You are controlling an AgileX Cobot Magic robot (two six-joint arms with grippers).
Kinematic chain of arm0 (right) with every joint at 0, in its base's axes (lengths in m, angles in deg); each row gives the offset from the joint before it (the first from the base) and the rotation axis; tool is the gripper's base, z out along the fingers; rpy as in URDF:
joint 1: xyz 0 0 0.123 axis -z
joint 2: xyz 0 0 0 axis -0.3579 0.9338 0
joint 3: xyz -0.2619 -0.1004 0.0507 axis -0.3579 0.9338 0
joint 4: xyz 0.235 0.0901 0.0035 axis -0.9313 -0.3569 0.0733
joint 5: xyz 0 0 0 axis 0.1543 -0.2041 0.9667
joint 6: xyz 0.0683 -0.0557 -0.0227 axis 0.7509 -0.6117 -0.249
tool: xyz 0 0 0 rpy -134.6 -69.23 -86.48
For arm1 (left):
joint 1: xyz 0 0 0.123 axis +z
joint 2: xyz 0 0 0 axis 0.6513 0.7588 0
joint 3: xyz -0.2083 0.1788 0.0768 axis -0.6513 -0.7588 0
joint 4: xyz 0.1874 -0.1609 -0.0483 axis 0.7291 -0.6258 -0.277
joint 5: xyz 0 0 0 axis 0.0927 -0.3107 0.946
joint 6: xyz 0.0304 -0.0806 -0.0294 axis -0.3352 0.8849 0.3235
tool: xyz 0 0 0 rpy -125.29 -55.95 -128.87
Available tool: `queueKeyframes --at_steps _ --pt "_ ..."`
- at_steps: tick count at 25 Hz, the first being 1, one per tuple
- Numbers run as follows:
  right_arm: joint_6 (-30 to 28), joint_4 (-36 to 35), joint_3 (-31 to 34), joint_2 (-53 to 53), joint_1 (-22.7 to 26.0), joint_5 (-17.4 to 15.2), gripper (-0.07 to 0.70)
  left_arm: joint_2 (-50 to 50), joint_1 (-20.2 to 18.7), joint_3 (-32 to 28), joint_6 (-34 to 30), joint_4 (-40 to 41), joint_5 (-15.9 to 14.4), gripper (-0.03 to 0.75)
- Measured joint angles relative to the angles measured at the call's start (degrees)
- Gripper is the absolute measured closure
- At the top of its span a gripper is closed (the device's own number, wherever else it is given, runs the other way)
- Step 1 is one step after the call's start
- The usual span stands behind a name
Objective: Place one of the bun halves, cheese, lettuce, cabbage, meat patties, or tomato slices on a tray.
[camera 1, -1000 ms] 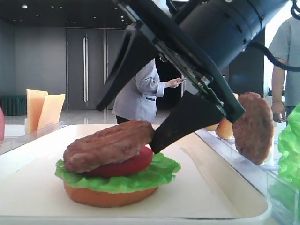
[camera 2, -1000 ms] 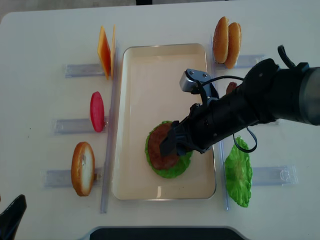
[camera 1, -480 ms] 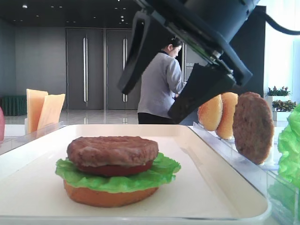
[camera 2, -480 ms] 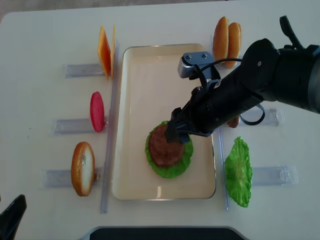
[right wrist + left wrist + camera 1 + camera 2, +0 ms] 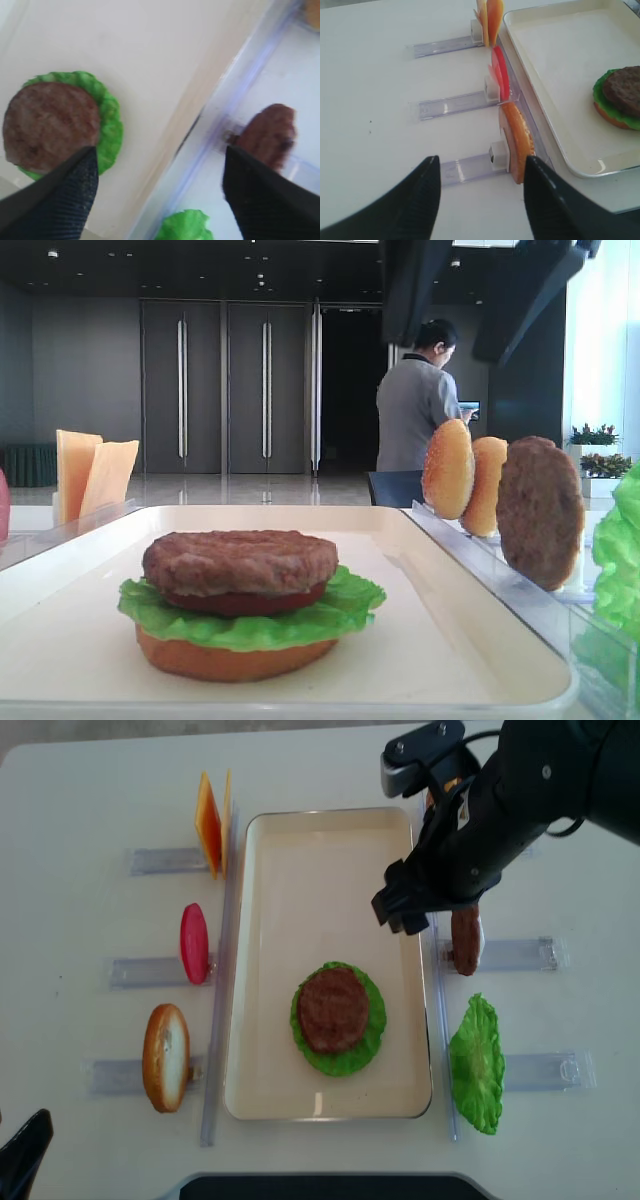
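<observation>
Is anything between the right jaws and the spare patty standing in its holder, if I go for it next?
Nothing visible. The right gripper hangs open over the tray's right edge, and the spare patty stands just beyond the rim in its clear holder, unobstructed.

Tray [image 5: 260, 970] mid-frame: base bun, lettuce [image 5: 370, 1040], tomato, patty [image 5: 332, 1010] stacked flat, lower centre. Spare buns, cheese, tomato, patty, lettuce upright in side holders.

Right arm [image 5: 530, 780] is chunky matte black with a small silver-grey camera box bolted near the wrist and a thin black cable looping off it. Right gripper [image 5: 160, 190] has 2 wedge fingers with woven-looking black pads [image 5: 75, 190]. Left gripper [image 5: 480, 200] seems the same, plain black.
</observation>
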Motion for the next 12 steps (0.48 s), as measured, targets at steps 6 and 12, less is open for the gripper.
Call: queueKeyframes --at_steps 6,12 --pt "4.65 9.66 -11.73 -0.08 0.00 -11.35 0.129 0.00 0.00 0.00 0.00 0.00 0.00 0.307" --pt "5.17 10.80 -18.72 -0.13 0.23 -14.64 0.129 0.00 0.00 0.00 0.00 0.00 0.00 0.307"
